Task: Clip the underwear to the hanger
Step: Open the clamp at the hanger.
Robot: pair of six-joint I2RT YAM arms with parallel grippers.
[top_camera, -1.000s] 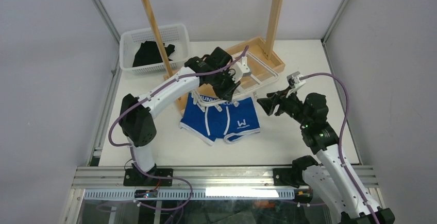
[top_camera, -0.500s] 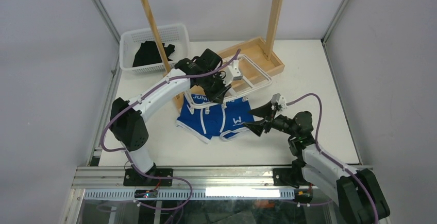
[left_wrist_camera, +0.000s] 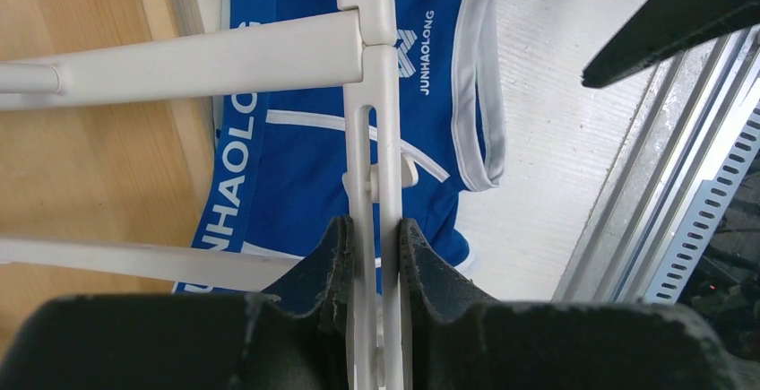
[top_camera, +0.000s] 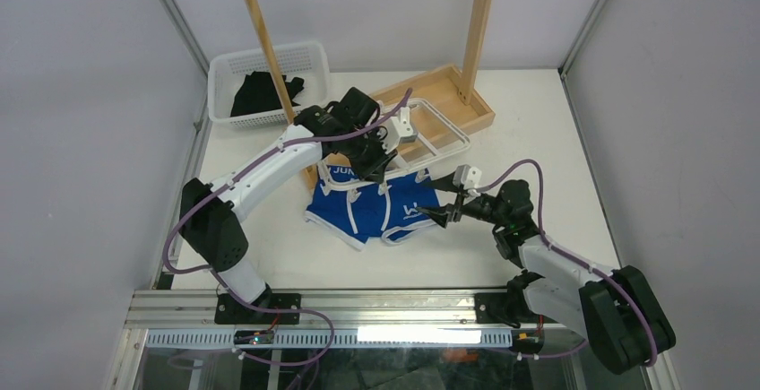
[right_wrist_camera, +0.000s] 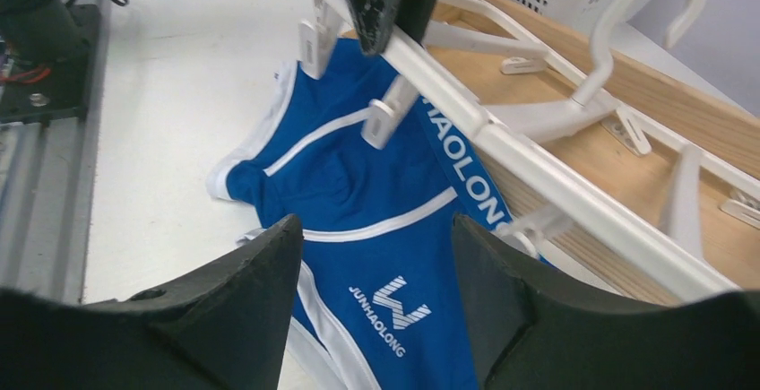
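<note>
The hanger (left_wrist_camera: 224, 54) is being gripped on one bar by the clamped left gripper (left_wrist_camera: 375, 238), partly over the rack's (top_camera: 478, 22) wooden base and the waistband of the underwear (top_camera: 381, 211), which is lying on the table (top_camera: 538, 121). The right gripper (right_wrist_camera: 376, 247) is being held open over the underwear. A black garment (top_camera: 260, 92) is being held in the basket (top_camera: 242, 121).

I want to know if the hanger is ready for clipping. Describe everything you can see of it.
The hanger is a white plastic frame with rounded corners, crossbars, a top hook and small dangling clips. The left gripper is shut on one bar, holding that side over the waistband of the underwear; the rest lies over the wooden base. No clip seen grips cloth yet. The right gripper does not touch it.
</note>
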